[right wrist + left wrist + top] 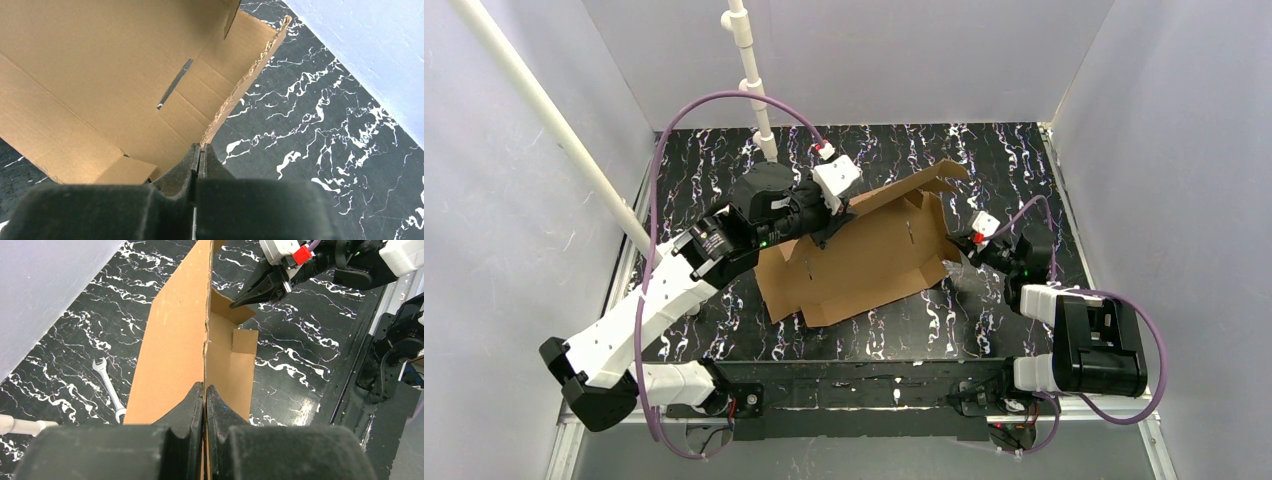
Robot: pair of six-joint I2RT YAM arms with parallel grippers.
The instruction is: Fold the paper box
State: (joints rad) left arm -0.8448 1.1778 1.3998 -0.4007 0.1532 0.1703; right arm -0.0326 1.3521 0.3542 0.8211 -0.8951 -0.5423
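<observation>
Our left tool (pixel 205 388) is clenched on the paper box (pixel 170 350), a plain brown corrugated cardboard sheet die-cut with flaps and slots. In the left wrist view the top edge of a raised panel runs straight in between the two black fingers. From above, we see this tool (pixel 832 226) reaching in over the far left side of the sheet.

Our right tool (pixel 201 147) is clenched too, its fingers pressed close together. The ragged corrugated edge of the box (pixel 100 75) runs down into the fingertips and looks nipped there. In the left wrist view the same tool (pixel 235 304) meets the corner of a small side flap.

The box (pixel 864 260) sits around the middle of the table (pixel 1024 160), a black surface veined with white, between the two arms. It is partly folded. Its near left part lies low on the table, while the far panel and the right-hand flaps stand tilted upward. A narrow slot shows in the inner face in the right wrist view.

Beyond the raised panel, on the left side, a silver open-ended spanner (pixel 111 392) lies flat on the table (pixel 290 355), apart from the cardboard.
</observation>
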